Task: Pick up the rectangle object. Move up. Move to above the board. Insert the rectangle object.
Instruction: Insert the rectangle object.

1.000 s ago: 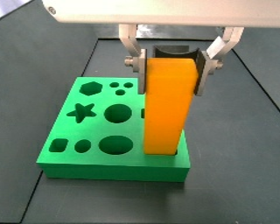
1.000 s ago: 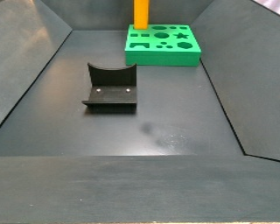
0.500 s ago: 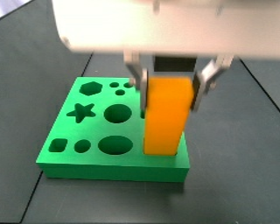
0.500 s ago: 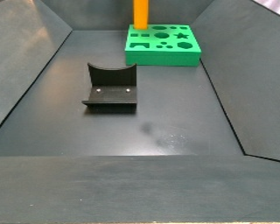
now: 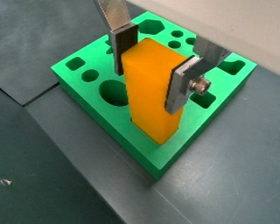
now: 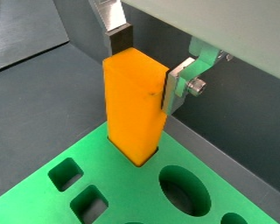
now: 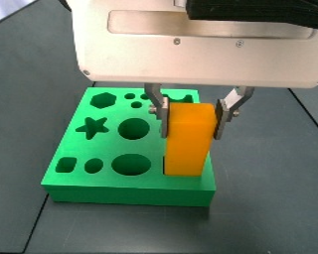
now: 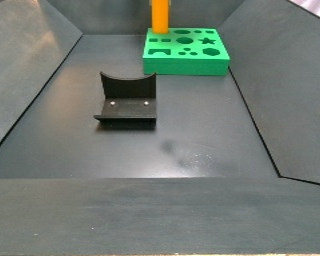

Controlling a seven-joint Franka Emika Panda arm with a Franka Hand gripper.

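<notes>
The board [image 7: 102, 159] lies flat on the dark floor of the bin, far back near a corner in a side view [image 8: 187, 52], its green top full of shaped cutouts. The rectangle object [image 7: 190, 139] stands upright at one corner of the board, its lower end sunk into a cutout there, seen in a wrist view [image 6: 134, 105] entering the green surface. The fixture [image 8: 127, 100] stands on the floor well apart from the board, nearer the middle of the bin. The gripper [image 5: 154, 61] hangs directly above the board with its two silver fingers [image 5: 185, 83] on opposite faces of the orange block's upper part; both wrist views show the pads lying against those faces, so the jaws are closed to the block's width and hold it.
</notes>
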